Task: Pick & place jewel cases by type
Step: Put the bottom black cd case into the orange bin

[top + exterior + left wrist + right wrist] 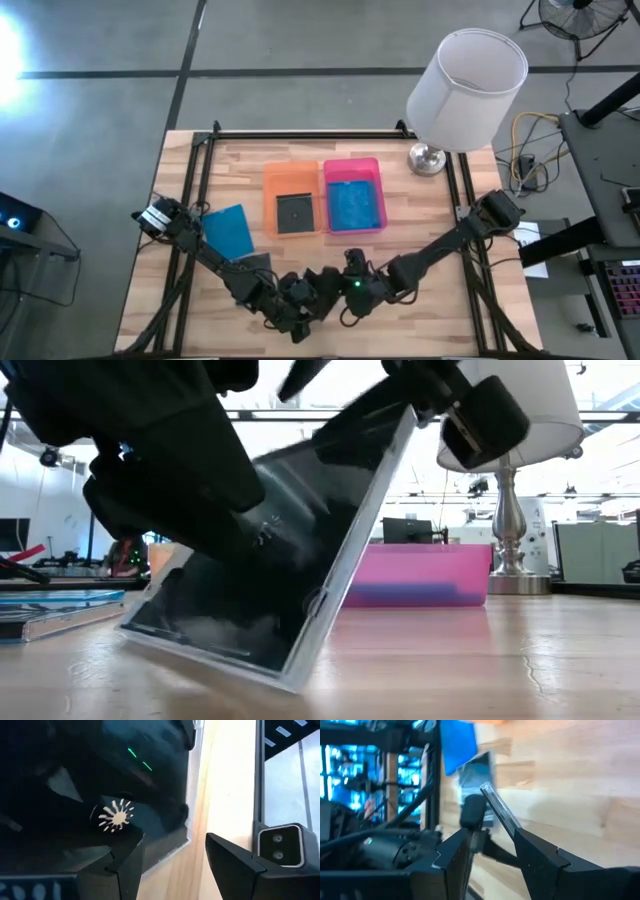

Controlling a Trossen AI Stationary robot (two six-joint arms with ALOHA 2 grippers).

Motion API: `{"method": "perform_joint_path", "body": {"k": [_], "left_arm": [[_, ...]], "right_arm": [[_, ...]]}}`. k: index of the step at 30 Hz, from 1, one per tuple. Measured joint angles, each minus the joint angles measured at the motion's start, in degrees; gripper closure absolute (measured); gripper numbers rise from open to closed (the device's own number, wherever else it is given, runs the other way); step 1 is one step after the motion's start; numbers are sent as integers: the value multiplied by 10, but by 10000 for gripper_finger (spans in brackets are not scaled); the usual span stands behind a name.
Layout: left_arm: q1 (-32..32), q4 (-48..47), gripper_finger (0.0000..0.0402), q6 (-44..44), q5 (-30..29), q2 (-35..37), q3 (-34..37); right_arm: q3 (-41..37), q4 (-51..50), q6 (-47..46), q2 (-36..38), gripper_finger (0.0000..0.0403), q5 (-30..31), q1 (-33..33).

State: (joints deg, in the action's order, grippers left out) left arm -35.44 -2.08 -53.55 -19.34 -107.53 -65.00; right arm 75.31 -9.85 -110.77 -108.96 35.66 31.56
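So there's a wooden desk (440,250) with an orange tray (292,178) and a pink tray (352,168) touching side by side, plus a white-shaded lamp (466,88) on a silver base at the back right corner.

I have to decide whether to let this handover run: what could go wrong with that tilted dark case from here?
1. The dark jewel case stands tilted with one edge on the table; the right gripper pinches only its thin upper edge, so it could slip and slap down.
2. The left gripper is open with its fingers in front of the case's face; closing off-centre might twist the case out of the right gripper.
3. Both wrists crowd together at the near table edge, so they may collide.
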Motion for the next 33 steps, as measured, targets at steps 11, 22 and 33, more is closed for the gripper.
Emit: {"method": "perform_joint_path", "body": {"k": [11, 22, 33], "left_arm": [[-2, 16, 207, -5, -2, 1, 16], [-6, 16, 207, 14, -24, 1, 16], [-20, 15, 207, 44, -48, 1, 25]], "right_arm": [[-2, -18, -60, -3, 243, 6, 4], [-2, 46, -64, -2, 243, -14, 4], [-4, 49, -158, -1, 243, -22, 7]]}}
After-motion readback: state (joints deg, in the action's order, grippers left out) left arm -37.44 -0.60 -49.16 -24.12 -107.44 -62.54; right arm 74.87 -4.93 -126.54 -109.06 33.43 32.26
